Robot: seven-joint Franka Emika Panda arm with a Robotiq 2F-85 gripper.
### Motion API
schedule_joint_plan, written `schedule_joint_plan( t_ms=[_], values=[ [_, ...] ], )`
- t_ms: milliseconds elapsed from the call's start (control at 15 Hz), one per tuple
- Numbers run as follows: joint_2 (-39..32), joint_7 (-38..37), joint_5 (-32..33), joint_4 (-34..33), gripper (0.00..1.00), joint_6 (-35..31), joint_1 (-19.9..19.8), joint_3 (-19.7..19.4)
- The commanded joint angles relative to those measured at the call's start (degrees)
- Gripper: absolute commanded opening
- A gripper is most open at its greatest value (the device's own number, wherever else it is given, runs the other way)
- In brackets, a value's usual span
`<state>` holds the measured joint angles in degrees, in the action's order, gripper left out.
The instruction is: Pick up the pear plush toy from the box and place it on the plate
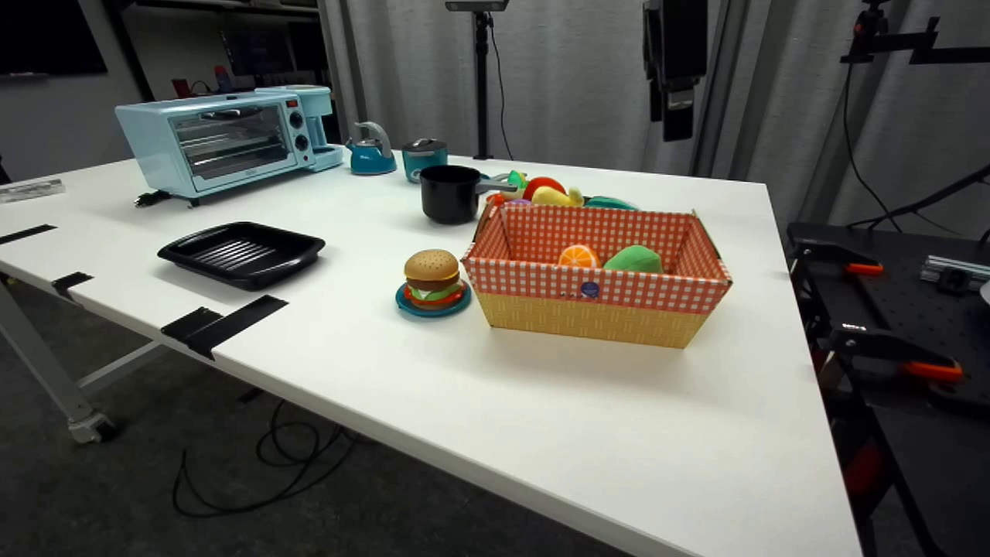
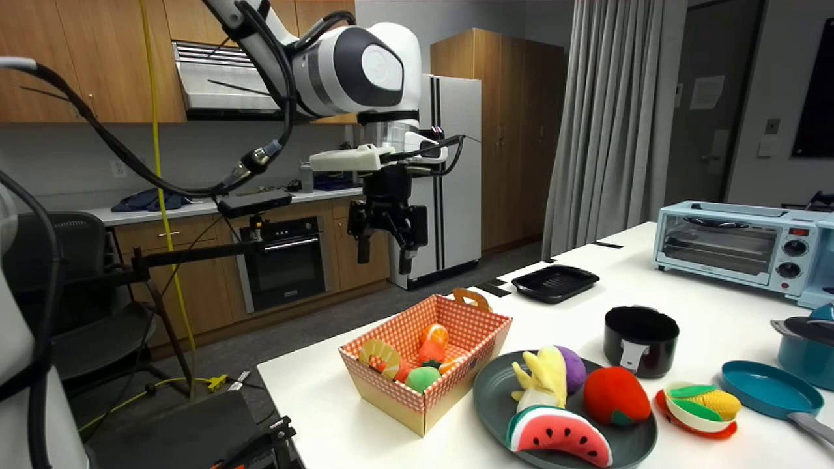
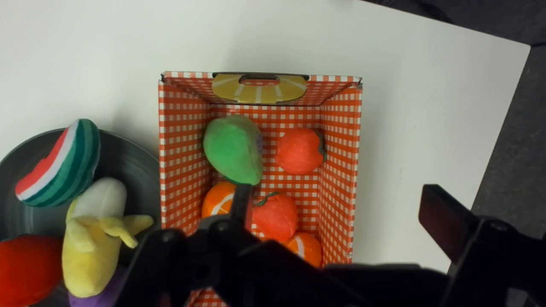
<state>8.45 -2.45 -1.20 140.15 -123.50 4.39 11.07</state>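
The green pear plush (image 1: pixel 634 260) lies in the red-and-white checked box (image 1: pixel 595 313). In the wrist view, the pear (image 3: pixel 233 147) is at one end of the box (image 3: pixel 341 170), near strawberry and orange plushes. It also shows in an exterior view (image 2: pixel 422 378), partly behind the box wall (image 2: pixel 384 394). The dark grey plate (image 2: pixel 490 394) beside the box holds watermelon, banana, red and purple plushes; it also shows in the wrist view (image 3: pixel 136 157). My gripper (image 2: pixel 384 257) is open and empty, high above the box. Its fingers (image 3: pixel 341 209) are wide apart in the wrist view.
A toy burger (image 1: pixel 431 277) on a small teal plate stands beside the box. A black tray (image 1: pixel 241 254), a black pot (image 2: pixel 641 342), toy corn (image 2: pixel 700 404), a teal pan (image 2: pixel 772 389) and a light-blue toaster oven (image 1: pixel 232 143) stand on the white table.
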Motion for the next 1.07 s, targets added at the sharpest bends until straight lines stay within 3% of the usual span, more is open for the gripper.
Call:
schedule_joint_plan(
  t_ms=[0,533,1000],
  values=[
    [-1.9,4.6,-0.6,-0.2,1.0,-1.6,1.7,-1.4],
    [-2.6,3.7,-0.4,0.1,1.0,-0.5,2.1,-1.2],
    [-7.5,3.0,2.7,-0.1,1.0,-2.5,1.2,-2.3]
  ],
)
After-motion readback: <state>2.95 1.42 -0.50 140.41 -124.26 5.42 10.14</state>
